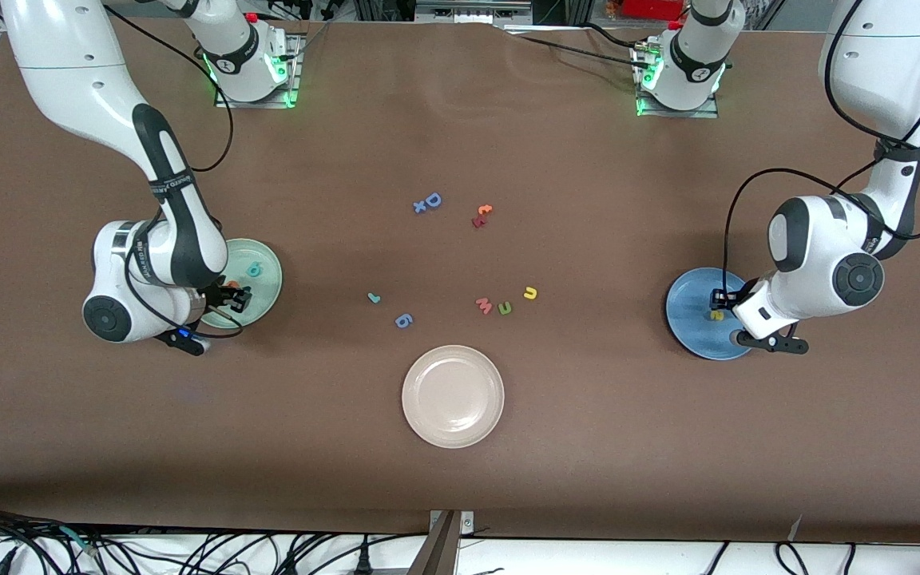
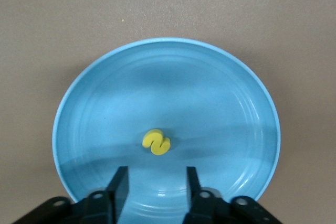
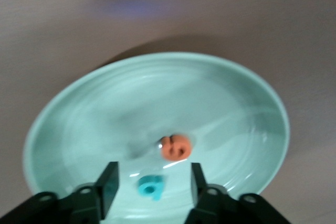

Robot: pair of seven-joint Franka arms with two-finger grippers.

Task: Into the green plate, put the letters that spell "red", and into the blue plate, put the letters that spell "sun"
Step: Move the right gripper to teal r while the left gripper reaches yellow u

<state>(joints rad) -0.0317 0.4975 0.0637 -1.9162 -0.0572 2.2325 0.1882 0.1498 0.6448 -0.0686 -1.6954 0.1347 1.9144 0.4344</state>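
Note:
The green plate (image 1: 262, 297) lies at the right arm's end of the table and holds the teal "d" (image 1: 254, 270) and the orange "e" (image 1: 230, 283). My right gripper (image 1: 236, 299) hovers low over it, open. In the right wrist view the "d" (image 3: 151, 187) shows between the spread fingers, unpinched, next to the "e" (image 3: 175, 147). At the left arm's end, the blue plate (image 1: 688, 319) holds the yellow "s" (image 1: 717, 315). My left gripper (image 1: 718, 299) is open over it, the "s" (image 2: 156, 141) just past its fingertips. The teal "r" (image 1: 374, 298), green "n" (image 1: 505, 307) and yellow "u" (image 1: 530, 293) lie mid-table.
A beige-white plate (image 1: 453, 395) sits nearest the front camera. Loose letters mid-table: blue "6" (image 1: 403, 320), pink "w" (image 1: 484, 305), blue "D" (image 1: 433, 200) with a small blue "x" (image 1: 420, 207), orange "c" (image 1: 485, 210) and a red letter (image 1: 478, 221).

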